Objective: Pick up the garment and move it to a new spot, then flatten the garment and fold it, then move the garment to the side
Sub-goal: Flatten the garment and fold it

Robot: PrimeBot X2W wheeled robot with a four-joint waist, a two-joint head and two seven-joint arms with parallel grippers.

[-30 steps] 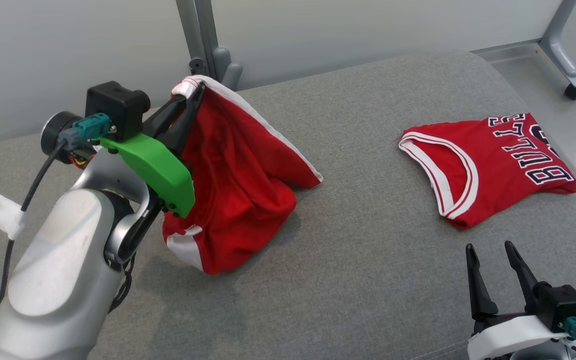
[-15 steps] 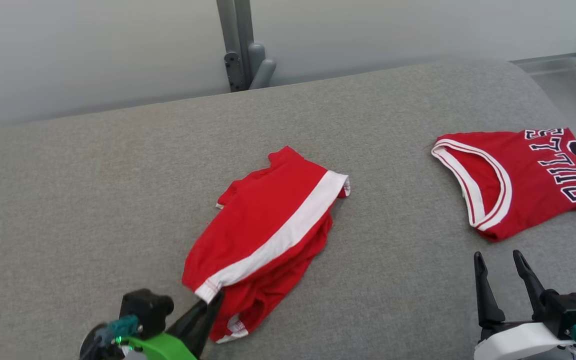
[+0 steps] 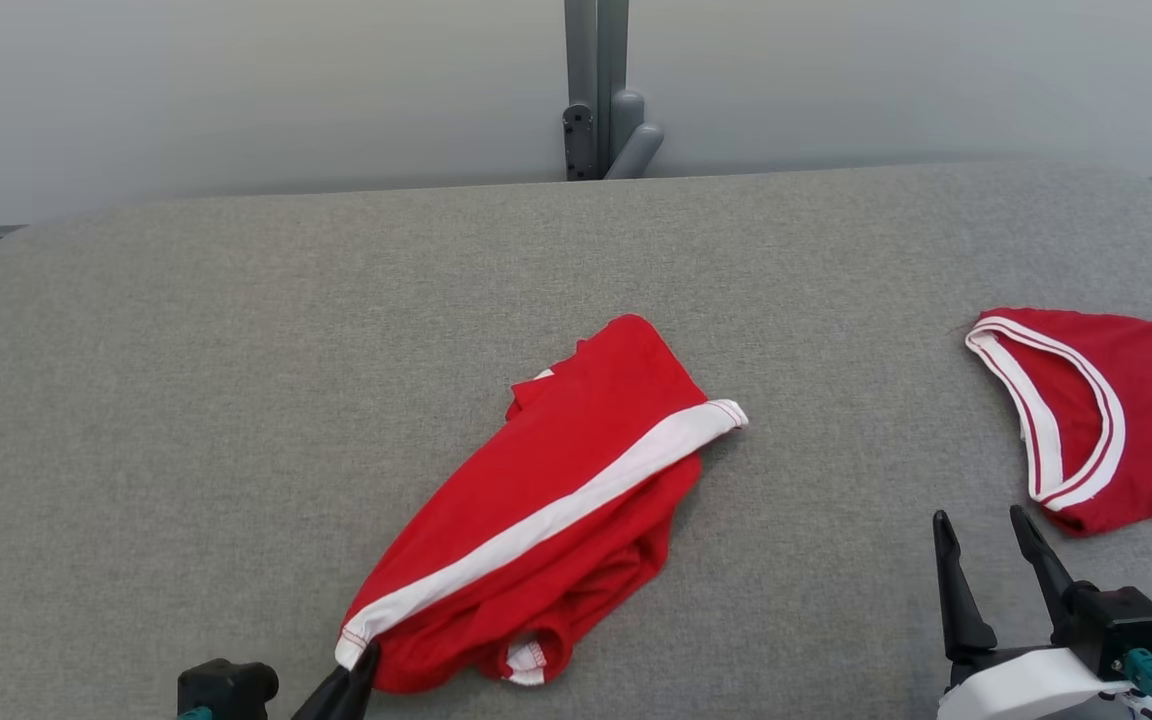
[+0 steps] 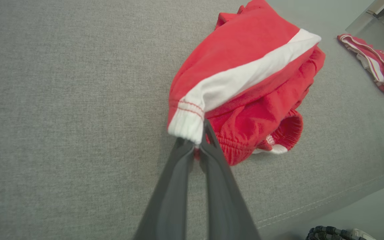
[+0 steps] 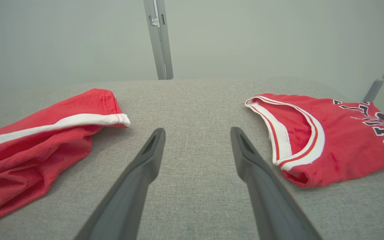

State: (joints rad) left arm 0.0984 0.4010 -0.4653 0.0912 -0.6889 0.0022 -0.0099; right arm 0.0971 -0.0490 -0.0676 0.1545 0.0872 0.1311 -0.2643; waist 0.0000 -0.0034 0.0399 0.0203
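Head view: a pair of red shorts (image 3: pixel 556 500) with a white side stripe lies crumpled near the middle of a grey fabric-covered surface (image 3: pixel 186 350), running diagonally from near left to far right. In the left wrist view, the left hand (image 4: pixel 198 141) is pinched tight on the white stitched end of the stripe nearest the robot, its two dark fingers pressed together around the cloth. The right hand (image 3: pixel 978 520) sits at the lower right with its fingers spread wide and holds nothing. It is above bare surface between the shorts and a red jersey (image 3: pixel 1116 420) with white trim, which lies well apart at the right edge.

The shorts look light, thin and floppy. From a single pinch they will probably sag and bunch, and may drag on the rough weave. The layers are folded over each other, with a gathered elastic waistband tucked underneath close to the pinch. For flattening, a second hold at the far end of the white stripe seems best, so the cloth can be stretched between both hands. The stitched hems are thicker and should slip less than the plain cloth.
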